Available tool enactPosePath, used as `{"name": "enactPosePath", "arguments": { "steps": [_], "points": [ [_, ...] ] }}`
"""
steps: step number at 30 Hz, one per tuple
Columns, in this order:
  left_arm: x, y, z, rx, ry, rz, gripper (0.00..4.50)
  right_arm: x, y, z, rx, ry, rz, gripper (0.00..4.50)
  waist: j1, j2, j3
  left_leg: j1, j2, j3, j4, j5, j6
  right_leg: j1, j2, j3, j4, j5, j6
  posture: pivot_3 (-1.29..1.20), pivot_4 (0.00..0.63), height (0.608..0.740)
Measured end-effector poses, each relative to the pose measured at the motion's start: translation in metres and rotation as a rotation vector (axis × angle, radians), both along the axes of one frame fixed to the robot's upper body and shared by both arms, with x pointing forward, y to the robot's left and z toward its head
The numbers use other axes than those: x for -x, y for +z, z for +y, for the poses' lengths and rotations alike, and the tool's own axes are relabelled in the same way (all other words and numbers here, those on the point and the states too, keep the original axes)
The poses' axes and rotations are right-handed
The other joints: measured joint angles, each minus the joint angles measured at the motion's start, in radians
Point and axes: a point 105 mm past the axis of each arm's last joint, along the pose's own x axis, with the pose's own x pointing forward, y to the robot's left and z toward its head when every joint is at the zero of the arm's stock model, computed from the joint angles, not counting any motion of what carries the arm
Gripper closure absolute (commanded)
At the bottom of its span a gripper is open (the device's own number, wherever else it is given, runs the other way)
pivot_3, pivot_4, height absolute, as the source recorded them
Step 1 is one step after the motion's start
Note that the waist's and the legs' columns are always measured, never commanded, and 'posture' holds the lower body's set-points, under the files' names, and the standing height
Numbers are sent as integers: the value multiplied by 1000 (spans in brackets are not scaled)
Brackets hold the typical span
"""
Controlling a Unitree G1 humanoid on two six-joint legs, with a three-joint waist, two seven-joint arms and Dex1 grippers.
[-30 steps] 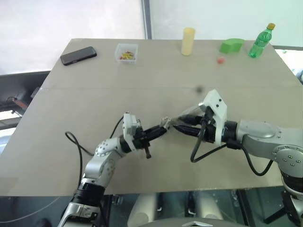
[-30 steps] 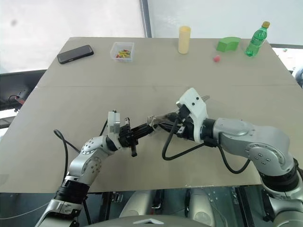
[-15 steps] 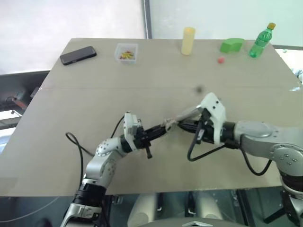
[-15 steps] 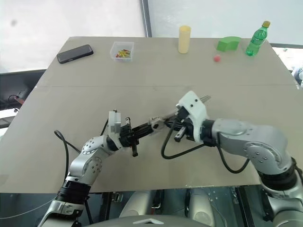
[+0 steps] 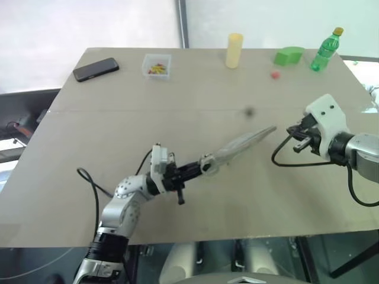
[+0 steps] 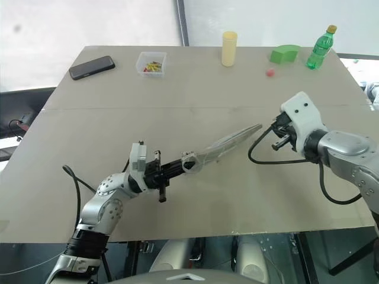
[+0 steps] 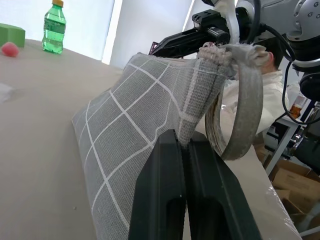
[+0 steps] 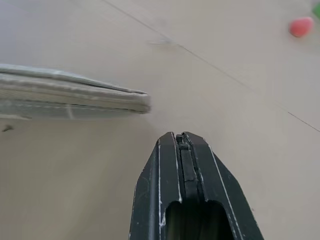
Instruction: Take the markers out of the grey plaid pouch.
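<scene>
In the left eye view, one grey plaid pouch [image 5: 237, 148] is held at its left corner by the left gripper [image 5: 200, 167], clamped on it above mid-table. The right gripper [image 5: 294, 131], closed and empty, is seen apart, right of the pouch. In the left wrist view, one green bottle [image 7: 53, 28] is seen. In the right wrist view, one pouch end is seen.

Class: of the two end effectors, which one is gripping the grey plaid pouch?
The left end effector: its fingers pinch the grey plaid pouch at one end. The right end effector is shut, apart from it.

Bright, even daylight; window glare behind; wrist views softly blurred.
</scene>
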Motion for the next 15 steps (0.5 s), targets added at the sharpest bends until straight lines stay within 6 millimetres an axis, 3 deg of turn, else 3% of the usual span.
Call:
{"name": "enactPosePath", "arguments": {
  "steps": [2,4,8,15],
  "points": [
    [-1,1,2,2,6,-5,4500,18,3,24,-57,152,24,4445,0,0,0,0,0,-1,0,0,0,0,0,0,0,0,0,0,150,740],
    [-1,2,1,7,6,-8,4500,32,3,50,-160,278,48,3881,-1,0,0,0,1,-1,0,0,0,0,0,-1,-1,0,0,0,150,740],
    [-1,1,-1,11,7,-7,4500,43,-6,80,-298,349,114,2165,2,0,0,-1,0,-1,1,0,0,0,0,-1,-1,0,0,0,150,740],
    [-1,1,-3,18,11,-6,4500,51,-32,97,-368,358,282,2165,0,0,0,0,0,-1,1,0,0,0,0,0,0,1,0,0,150,740]
  ]
}}
